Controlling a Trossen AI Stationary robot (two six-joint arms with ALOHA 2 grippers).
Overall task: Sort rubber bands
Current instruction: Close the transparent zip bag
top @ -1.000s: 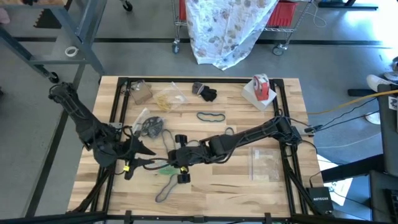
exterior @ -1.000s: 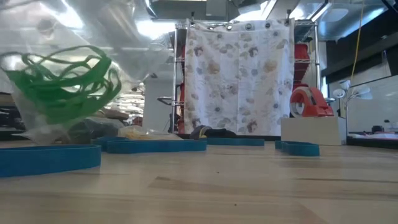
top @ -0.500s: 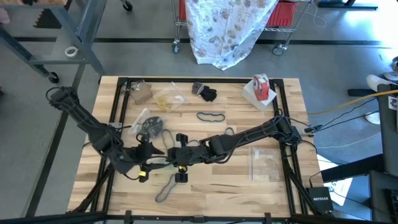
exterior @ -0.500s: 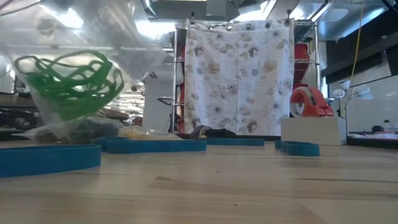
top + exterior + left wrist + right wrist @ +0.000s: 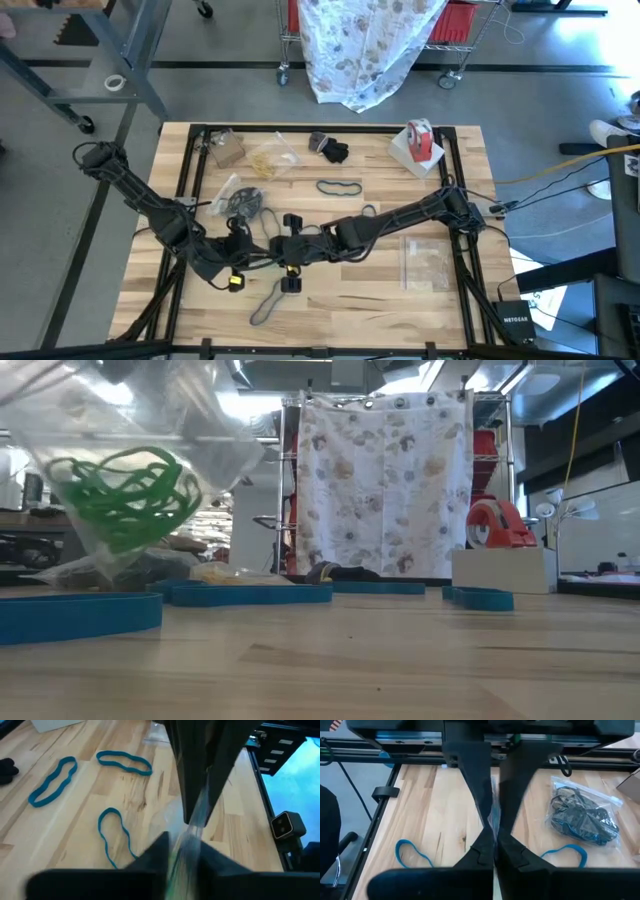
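Both grippers pinch 1 clear plastic bag of green rubber bands at mid-table.

Left to right: the left gripper [image 5: 243, 262] is clenched on the clear plastic bag [image 5: 150, 450], which is raised off the wooden table [image 5: 400, 310]; tangled green rubber bands [image 5: 125, 495] sit inside it. The right gripper [image 5: 285, 258] is clamped on the same bag. Loose teal-blue rubber bands [image 5: 50, 782] lie flat on the wood nearby; 1 dark band [image 5: 340, 187] lies farther back.

Left claw [image 5: 243, 262], right claw [image 5: 284, 262], close together mid-table
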